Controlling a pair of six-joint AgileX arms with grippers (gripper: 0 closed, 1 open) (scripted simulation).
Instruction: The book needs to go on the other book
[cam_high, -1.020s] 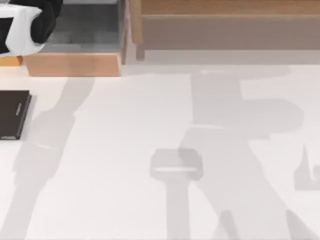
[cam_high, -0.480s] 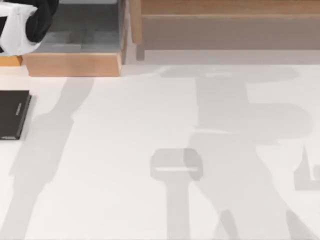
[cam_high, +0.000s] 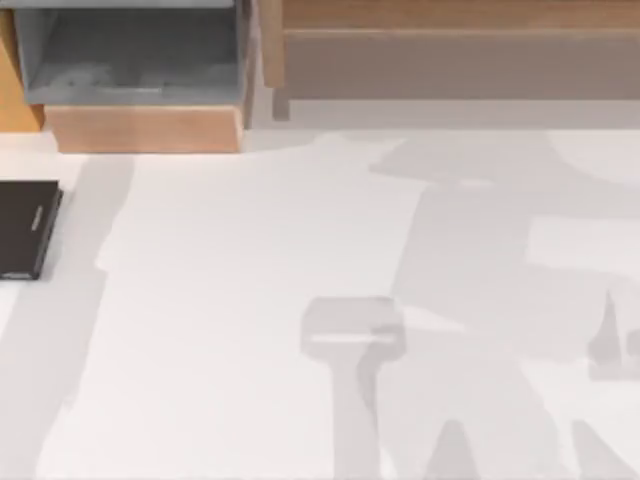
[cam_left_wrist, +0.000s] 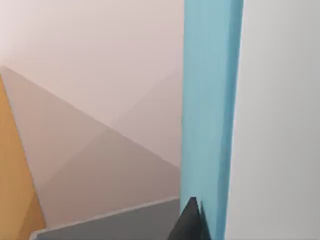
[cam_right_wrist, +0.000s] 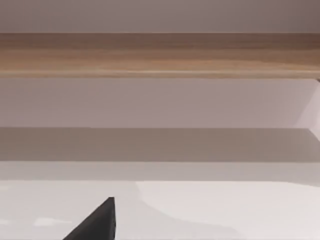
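Dark book (cam_high: 28, 229) lies flat at the tabletop's (cam_high: 250, 300) left edge, partly cut off by the frame. Teal book (cam_left_wrist: 210, 115) is seen close up in the left wrist view, standing on end against a pale background, one dark fingertip (cam_left_wrist: 192, 222) of the left hand touching its cover. The book is judged clamped (second finger not visible, so a judgement only).

Right hand: one dark fingertip (cam_right_wrist: 97, 222) is seen over the tabletop, facing a wooden shelf (cam_right_wrist: 160, 55); whether it is apart or together cannot be told.

Risks: a narrow grip near one end could let the book swing or slip in transit. The target sits at the very edge, so an offset drop could overhang or tip off.

The dark book is given by the top view, the teal book by the left wrist view.
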